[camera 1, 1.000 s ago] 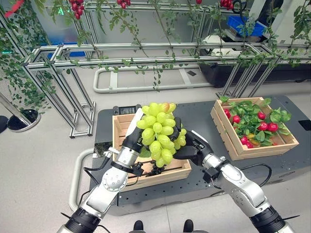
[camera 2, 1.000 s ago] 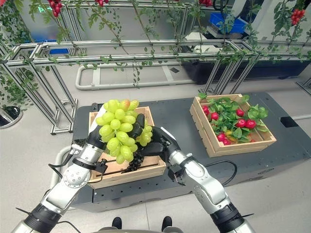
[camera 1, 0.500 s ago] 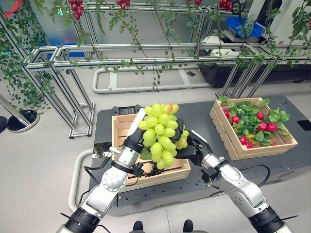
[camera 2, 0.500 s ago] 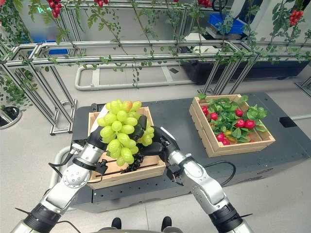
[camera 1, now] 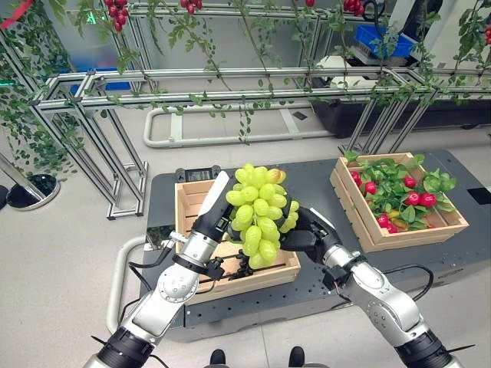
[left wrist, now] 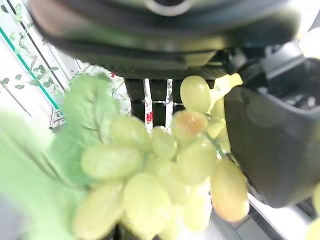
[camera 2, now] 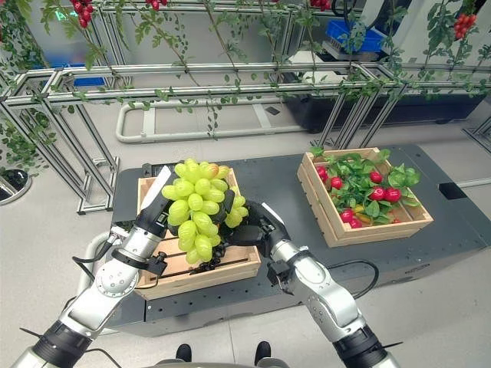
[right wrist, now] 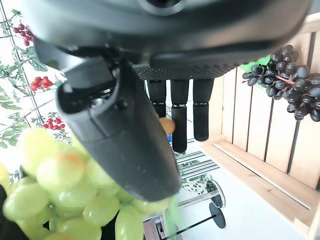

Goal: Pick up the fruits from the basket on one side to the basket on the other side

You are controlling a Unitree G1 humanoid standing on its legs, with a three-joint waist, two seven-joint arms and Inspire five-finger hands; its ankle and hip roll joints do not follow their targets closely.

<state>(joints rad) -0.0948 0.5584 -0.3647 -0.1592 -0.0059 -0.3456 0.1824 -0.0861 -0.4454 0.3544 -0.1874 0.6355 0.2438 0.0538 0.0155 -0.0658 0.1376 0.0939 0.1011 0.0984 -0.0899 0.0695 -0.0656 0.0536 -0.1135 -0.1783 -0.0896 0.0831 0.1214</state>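
A big bunch of green grapes (camera 1: 259, 215) hangs above the left wooden basket (camera 1: 184, 211), squeezed between my two hands. My left hand (camera 1: 211, 224) lies against its left side, fingers (left wrist: 134, 95) straight behind the grapes (left wrist: 150, 175), white thumb cover pointing up. My right hand (camera 1: 311, 234) presses the right side, its fingers (right wrist: 180, 115) straight along the grapes (right wrist: 60, 190). A dark grape bunch (camera 1: 244, 270) lies in the left basket. The right wooden basket (camera 1: 410, 239) holds red fruits (camera 1: 416, 198) among green leaves.
Both baskets stand on a dark platform (camera 1: 314, 180). A small black device (camera 1: 198, 175) sits at its back edge. Behind it run metal frames (camera 1: 230, 77) hung with vines and red berries. Bare platform lies between the two baskets.
The green grapes and both hands have moved a little to the right over the left basket. The right hand has closed in on the bunch.
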